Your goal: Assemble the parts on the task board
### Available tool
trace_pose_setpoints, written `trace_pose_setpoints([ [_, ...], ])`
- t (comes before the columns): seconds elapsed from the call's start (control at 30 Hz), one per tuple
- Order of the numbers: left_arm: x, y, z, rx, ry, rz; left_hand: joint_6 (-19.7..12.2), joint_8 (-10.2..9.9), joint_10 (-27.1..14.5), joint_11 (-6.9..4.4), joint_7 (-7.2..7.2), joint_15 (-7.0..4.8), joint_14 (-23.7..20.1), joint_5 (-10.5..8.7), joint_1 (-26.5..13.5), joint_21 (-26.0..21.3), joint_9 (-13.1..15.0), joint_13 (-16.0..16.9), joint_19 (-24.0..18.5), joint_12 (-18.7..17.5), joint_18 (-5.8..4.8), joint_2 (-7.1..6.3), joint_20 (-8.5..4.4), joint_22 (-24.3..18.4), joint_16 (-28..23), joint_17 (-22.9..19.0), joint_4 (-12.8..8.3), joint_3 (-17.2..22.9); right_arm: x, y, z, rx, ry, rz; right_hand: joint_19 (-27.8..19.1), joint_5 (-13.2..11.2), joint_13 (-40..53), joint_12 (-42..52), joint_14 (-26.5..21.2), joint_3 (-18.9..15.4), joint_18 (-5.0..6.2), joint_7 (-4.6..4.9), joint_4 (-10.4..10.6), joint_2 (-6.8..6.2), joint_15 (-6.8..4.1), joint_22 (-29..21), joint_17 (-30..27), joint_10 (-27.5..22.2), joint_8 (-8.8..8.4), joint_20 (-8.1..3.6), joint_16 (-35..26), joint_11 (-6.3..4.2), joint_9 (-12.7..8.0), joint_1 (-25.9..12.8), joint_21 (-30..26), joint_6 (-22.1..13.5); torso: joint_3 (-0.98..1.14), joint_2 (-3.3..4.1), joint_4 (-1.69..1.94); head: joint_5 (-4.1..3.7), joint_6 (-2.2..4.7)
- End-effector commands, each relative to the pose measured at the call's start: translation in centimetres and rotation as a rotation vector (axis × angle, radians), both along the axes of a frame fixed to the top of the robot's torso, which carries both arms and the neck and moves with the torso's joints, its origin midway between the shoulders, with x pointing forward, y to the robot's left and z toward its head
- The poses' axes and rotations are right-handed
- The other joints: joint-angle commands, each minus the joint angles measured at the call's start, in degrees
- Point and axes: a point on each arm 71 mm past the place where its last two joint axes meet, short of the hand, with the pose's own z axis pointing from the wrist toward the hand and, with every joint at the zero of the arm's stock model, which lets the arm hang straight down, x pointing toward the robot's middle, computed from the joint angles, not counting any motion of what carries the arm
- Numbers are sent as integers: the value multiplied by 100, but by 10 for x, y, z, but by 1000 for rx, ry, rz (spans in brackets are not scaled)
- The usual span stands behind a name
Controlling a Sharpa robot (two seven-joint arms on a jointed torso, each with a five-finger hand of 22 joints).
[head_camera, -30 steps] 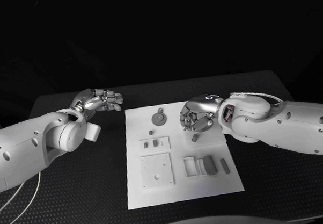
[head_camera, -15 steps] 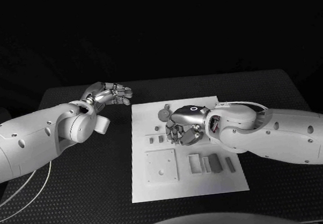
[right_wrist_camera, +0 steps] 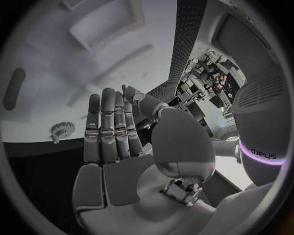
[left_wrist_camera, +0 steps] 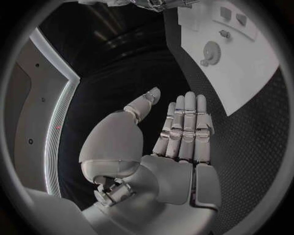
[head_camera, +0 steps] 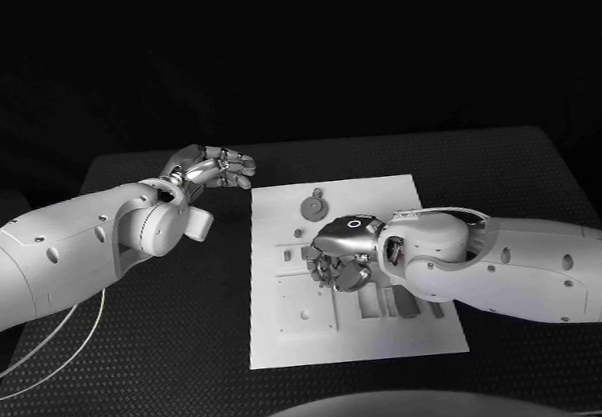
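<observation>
My right hand [head_camera: 344, 256] hovers over the middle of the board [head_camera: 294, 340], fingers curled down, most likely holding a part. Under and just beside it lie the parts: small pegs [head_camera: 287, 254] to its inner side, bars [head_camera: 435, 309] by my wrist, a gear [head_camera: 313, 208] just beyond the fingertips. I judge them light, stiff and smooth, likely to slip; best pinched across the sides. The board's square recessed plate [head_camera: 306, 309] shows nothing seated in it. Farther off, my left hand [head_camera: 211, 168] hangs over the table [head_camera: 181, 312] beside the board's far corner, fingers extended, empty.
</observation>
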Motion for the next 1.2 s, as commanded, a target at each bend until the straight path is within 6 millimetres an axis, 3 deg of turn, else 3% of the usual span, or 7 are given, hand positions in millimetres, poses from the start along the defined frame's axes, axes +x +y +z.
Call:
trace_pose_setpoints([
  [0.03, 0, -3, 1, -13, 0, -17, -50, 6, -40, 11, -2, 9, 28, 28, 23, 22, -9, -8, 30, 18, 57, -32, 0, -6, -24, 10, 4, -17, -3, 2, -3, -37, -35, 44, 27, -18, -6, -34, 17, -31, 32, -6, -5, 15, -3, 7, 10, 9, 9, 7, 6, 11, 9, -37, 3, 42, 5, 3, -2, 31, -14],
  [0.3, 0, -3, 1, -13, 2, -18, -51, 7, -41, 11, -2, 9, 28, 27, 20, 22, -9, -8, 30, 19, 56, -31, 0, -9, -29, 15, 6, -18, -4, 3, -5, -51, -60, 55, 29, -18, -5, -37, 17, -33, 32, -6, -7, 14, -3, 14, 15, 11, 9, 5, 5, 11, 11, -34, 4, 42, 1, 0, 0, 72, -50],
  [1.2, -1, -2, 1, -14, 7, -22, -62, 5, -50, 13, 2, 11, 27, 27, 14, 22, -12, -10, 28, 19, 55, -29, 0, -22, -46, 36, 10, -21, -7, 10, -17, -72, -59, 74, 33, -18, -3, -43, 18, -39, 32, -6, -6, 13, -4, 27, 27, 16, 9, 2, 3, 11, 16, -29, 5, 43, -1, 2, -4, 86, -100],
])
